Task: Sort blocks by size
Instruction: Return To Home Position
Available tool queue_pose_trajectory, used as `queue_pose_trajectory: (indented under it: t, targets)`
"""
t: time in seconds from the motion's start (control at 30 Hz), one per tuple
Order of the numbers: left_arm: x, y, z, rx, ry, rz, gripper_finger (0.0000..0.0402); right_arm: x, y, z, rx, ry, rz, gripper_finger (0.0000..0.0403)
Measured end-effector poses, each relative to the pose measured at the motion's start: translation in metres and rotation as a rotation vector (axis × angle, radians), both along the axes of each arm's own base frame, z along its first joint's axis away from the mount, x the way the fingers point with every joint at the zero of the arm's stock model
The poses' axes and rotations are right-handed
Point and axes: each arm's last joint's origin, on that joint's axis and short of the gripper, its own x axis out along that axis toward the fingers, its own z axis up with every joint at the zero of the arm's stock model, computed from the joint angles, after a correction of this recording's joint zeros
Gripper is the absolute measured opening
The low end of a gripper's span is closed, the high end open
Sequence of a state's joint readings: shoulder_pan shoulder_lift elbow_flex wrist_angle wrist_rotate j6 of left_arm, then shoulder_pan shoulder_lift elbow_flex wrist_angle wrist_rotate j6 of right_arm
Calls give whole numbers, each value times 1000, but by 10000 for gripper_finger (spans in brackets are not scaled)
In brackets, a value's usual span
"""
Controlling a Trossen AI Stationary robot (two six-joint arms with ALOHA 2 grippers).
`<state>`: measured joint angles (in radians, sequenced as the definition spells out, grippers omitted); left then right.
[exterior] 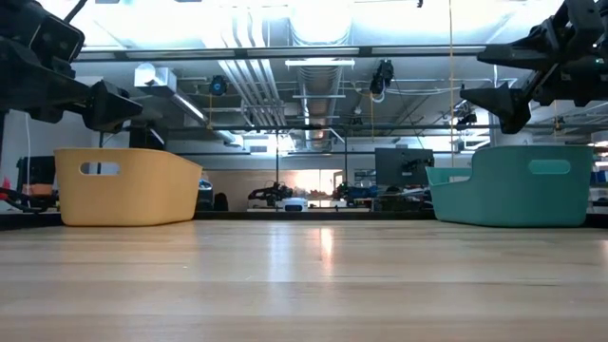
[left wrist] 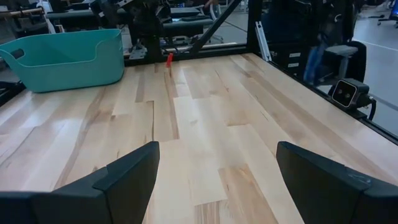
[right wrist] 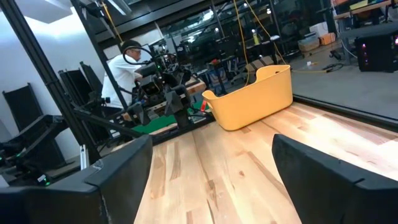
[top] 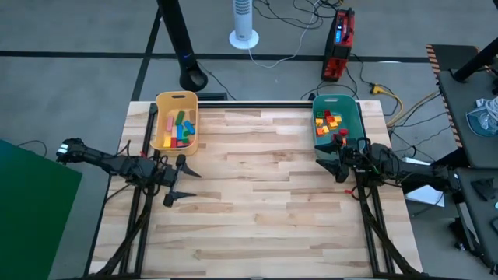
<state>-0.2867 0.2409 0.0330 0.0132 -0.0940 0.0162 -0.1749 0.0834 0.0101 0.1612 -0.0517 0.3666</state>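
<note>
- The long blocks (top: 180,128) lie heaped in the yellow bin (top: 176,96) at the far left corner of the bench (top: 264,194). The short blocks (top: 330,123) fill the teal bin (top: 336,99) at the far right corner. One bin per length looks like the sorting itself.
- No block shows on the open wood between the bins in any view, so I judge the sorting done or all but done.
- The left gripper (top: 181,183) hovers just in front of the yellow bin, raised clear of the bench. Its fingers (left wrist: 124,180) are spread wide, with only bare wood between them, and they hold nothing.
- The right gripper (top: 331,169) hangs just beside the near end of the teal bin, also clear of the surface. Its fingers (right wrist: 118,171) are wide apart and empty.
- Each arm sits at its own side, next to its own bin, which fits arms with nothing left to carry. The raised posture keeps the fingers off the wood and the bin walls.
- What remains is probably folding the arms to rest. The risk seems slight, mainly a finger catching a bin rim, since both grippers are close to one.
</note>
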Motion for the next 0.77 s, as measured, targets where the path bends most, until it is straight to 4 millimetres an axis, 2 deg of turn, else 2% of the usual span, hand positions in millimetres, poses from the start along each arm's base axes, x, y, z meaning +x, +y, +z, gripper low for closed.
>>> queue_pose_trajectory:
  t: [0.43, 0.77]
  targets:
    - [0, 0, 0, 0, 0, 0, 311, 0, 0, 0, 0, 0, 0, 342]
    - [0, 0, 0, 0, 0, 0, 311, 0, 0, 0, 0, 0, 0, 342]
